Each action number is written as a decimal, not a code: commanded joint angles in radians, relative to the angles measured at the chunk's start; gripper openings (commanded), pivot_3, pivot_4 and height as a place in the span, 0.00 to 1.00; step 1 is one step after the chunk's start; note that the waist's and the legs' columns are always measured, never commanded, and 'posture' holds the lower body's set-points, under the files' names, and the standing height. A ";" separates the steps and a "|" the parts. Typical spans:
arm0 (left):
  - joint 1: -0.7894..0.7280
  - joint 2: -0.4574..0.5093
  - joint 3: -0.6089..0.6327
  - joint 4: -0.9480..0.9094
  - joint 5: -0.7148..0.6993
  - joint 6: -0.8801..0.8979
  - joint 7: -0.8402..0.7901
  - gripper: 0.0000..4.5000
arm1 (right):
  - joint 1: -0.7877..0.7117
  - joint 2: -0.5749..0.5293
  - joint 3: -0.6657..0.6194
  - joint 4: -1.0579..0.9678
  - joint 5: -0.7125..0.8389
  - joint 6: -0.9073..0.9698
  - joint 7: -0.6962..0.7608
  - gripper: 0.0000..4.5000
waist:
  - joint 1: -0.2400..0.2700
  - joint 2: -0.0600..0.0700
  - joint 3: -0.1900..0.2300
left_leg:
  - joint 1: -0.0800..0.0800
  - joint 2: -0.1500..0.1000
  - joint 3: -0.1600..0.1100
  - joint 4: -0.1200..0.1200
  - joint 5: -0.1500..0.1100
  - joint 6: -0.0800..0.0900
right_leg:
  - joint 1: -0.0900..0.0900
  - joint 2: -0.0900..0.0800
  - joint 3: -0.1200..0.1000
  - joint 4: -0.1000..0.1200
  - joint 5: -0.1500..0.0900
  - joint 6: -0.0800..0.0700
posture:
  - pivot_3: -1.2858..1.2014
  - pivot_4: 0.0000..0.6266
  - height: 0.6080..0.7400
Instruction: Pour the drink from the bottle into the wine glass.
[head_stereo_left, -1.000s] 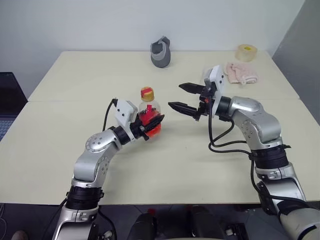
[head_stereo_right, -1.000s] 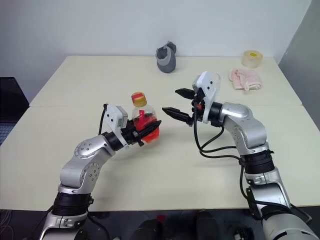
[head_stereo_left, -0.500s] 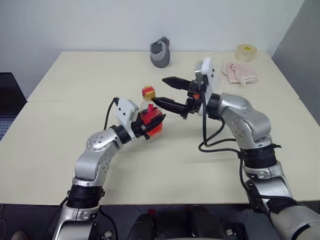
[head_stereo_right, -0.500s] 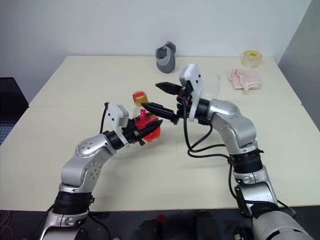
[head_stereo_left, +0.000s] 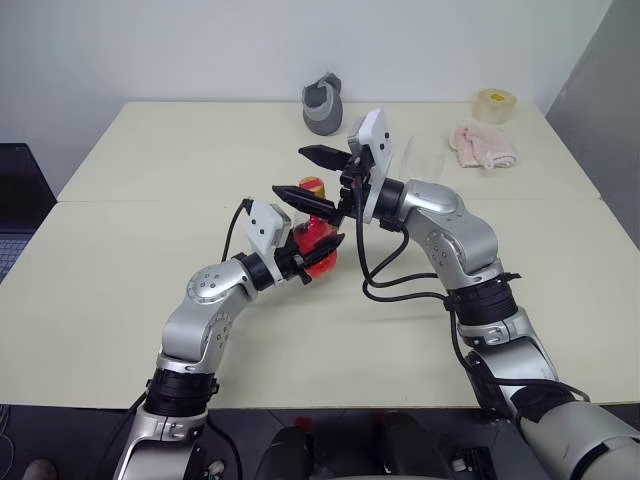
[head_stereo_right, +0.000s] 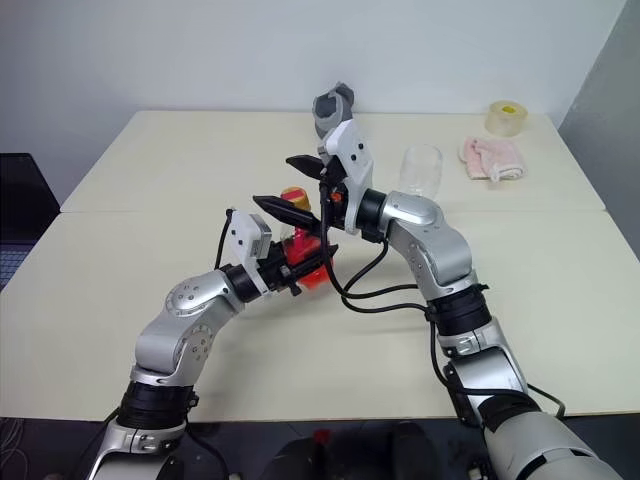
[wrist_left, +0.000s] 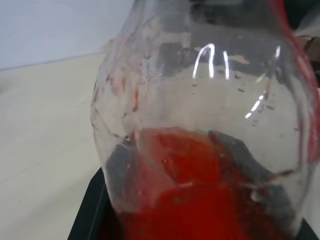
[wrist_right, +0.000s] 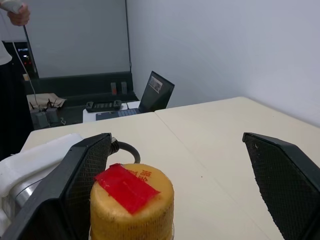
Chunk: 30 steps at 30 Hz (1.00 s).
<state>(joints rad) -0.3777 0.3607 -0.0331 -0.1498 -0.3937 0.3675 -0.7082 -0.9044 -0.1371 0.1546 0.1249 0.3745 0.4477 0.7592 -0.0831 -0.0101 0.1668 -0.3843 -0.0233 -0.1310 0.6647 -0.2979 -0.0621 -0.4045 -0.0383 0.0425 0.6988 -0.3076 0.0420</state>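
Red translucent drink (head_stereo_left: 320, 262) fills only the lower part of the small clear plastic bottle (head_stereo_left: 316, 240) with the rounded body, which the left pincer (head_stereo_left: 318, 250) pinches around its belly, fingers pressed tight on the plastic and holding it upright well above the cream table (head_stereo_left: 120, 240). The yellow cap with the red sticker (wrist_right: 132, 199) is still on. The right pincer (head_stereo_left: 312, 172) has its 2 black fingers spread wide, pointing across toward the left arm, with the cap between them; one finger looks close beside it while the other stands well apart, and neither has closed on it yet.

The clear wine glass (head_stereo_right: 421, 171) stands empty, behind the right pincer and well apart from both.

So the pour itself is not begun. Done: the bottle is lifted and steadied, and the right pincer is lined up on the cap. Left, as I judge it: close on the cap, twist it off, carry the bottle to the glass and tip it.
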 joint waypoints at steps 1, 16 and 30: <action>0.002 0.010 0.023 -0.054 -0.015 -0.012 0.000 0.40 | -0.018 -0.028 -0.035 -0.033 0.001 -0.009 -0.001 1.00 | 0.000 0.000 0.000 | 0.000 0.000 0.000 0.000 0.000 0.000 | 0.000 0.000 0.000 0.000 0.000 0.000 | 0.52 0.24 1.00; 0.008 0.026 0.039 -0.058 -0.023 -0.005 0.003 0.40 | 0.070 -0.200 -0.072 -0.172 0.076 0.101 0.053 1.00 | 0.002 0.000 0.000 | 0.000 0.000 0.000 0.000 0.000 0.000 | 0.000 0.000 0.000 0.000 0.000 0.000 | 0.52 0.24 1.00; 0.011 0.022 0.036 -0.053 -0.014 -0.013 -0.008 0.40 | 0.068 -0.152 -0.064 -0.206 0.177 0.167 0.085 1.00 | 0.001 0.000 0.000 | 0.000 0.000 0.000 0.000 0.000 0.000 | 0.000 0.000 0.000 0.000 0.000 0.000 | 0.52 0.24 1.00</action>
<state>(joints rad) -0.3583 0.3804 -0.0089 -0.1527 -0.3947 0.3822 -0.7104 -0.8095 -0.3032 0.0983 -0.0428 0.5332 0.6235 0.8477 -0.0826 -0.0101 0.1668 -0.3844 -0.0231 -0.1310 0.6646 -0.2980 -0.0619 -0.4042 -0.0383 0.0426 0.6987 -0.3076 0.0420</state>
